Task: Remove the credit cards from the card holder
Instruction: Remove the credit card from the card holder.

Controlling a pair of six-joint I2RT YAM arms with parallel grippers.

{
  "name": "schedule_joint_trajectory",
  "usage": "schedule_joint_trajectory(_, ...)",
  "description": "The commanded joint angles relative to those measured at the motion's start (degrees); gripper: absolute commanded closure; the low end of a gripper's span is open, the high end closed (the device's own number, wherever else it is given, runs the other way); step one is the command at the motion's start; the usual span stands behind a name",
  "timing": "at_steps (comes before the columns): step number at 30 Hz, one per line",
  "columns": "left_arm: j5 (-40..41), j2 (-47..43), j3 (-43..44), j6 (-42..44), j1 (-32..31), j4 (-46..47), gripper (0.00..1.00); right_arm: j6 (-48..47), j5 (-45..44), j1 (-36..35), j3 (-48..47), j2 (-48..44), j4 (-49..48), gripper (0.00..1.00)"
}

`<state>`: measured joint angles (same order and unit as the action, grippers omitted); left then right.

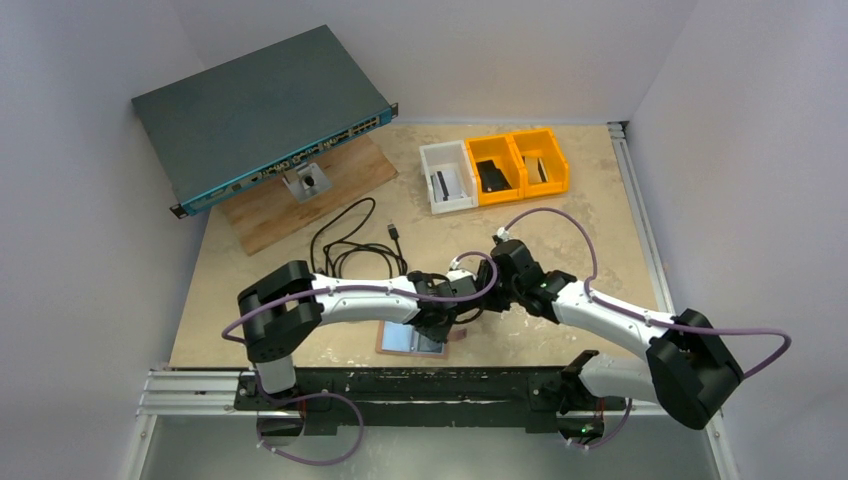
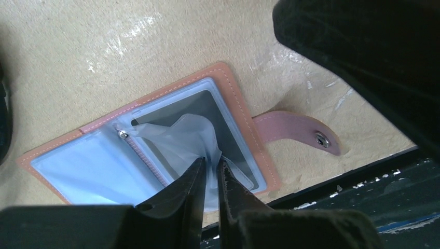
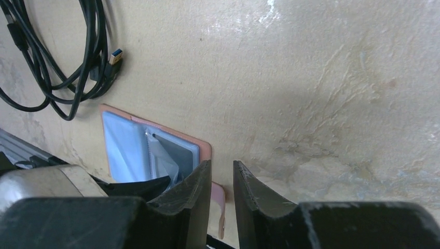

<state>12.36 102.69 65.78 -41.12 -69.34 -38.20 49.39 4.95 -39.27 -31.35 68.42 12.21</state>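
Pinching clear pocket (image 2: 179, 137) of card holder (image 2: 155, 150): left hand (image 2: 210, 171) | right hand (image 3: 218, 181) slightly open, empty

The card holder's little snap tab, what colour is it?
Pinkish-brown, with a silver snap button; the snap tab on the card holder shows best in the left wrist view.

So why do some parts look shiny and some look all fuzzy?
Left wrist view: light glints off the card holder's clear pockets and the table, while the nearby left pincer blurs. Right wrist view: the right pincer is fuzzy too, and casts a soft shadow on the table.
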Motion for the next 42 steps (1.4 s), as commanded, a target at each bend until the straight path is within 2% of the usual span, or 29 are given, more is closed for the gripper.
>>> schedule_joint_trajectory(1, -1.09, -3.84, -3.33, 0.09, 3.04, 5.93, 0.9, -1.83, 3.4, -0.51, -3.1, 1.32, -3.61, 0.78)
schedule_joint_trajectory(9, -7.06, -13.78, -11.45, -1.79, 8.13, 13.92, 0.94, -1.66, 3.96, -7.11, -7.64, 8.67, -6.26, 0.8)
schedule_joint_trajectory(17, -8.75, -18.6, -16.76, -3.17, 8.99, 18.16, 0.94, -0.27, 4.5, -11.79, -10.57, 16.99, -10.39, 0.82)
schedule_joint_trajectory(21, -8.18, -19.92, -18.26, -4.19, 9.07, 18.35, 0.88, -0.21, 5.28, -12.71, -11.58, 18.99, -11.23, 0.82)
schedule_joint_trajectory(24, -6.11, -22.34, -19.41, -5.15, 9.09, 16.73, 0.75, -0.51, 5.66, -12.86, -12.12, 19.33, -11.09, 0.82)
schedule_joint_trajectory(27, -2.76, -25.87, -20.38, -5.98, 9.05, 13.33, 0.67, -0.63, 6.37, -13.02, -12.28, 19.19, -11.23, 0.82)
schedule_joint_trajectory(35, 7.08, -35.13, -20.78, -10.53, 9.27, -0.17, 0.63, -1.91, 8.19, -15.34, -14.93, 20.43, -11.07, 0.81)
schedule_joint_trajectory(42, 8.23, -40.83, -21.82, -12.1, 10.14, -3.25, 0.62, -3.96, 9.06, -18.35, -21.15, 27.69, -9.25, 0.82)
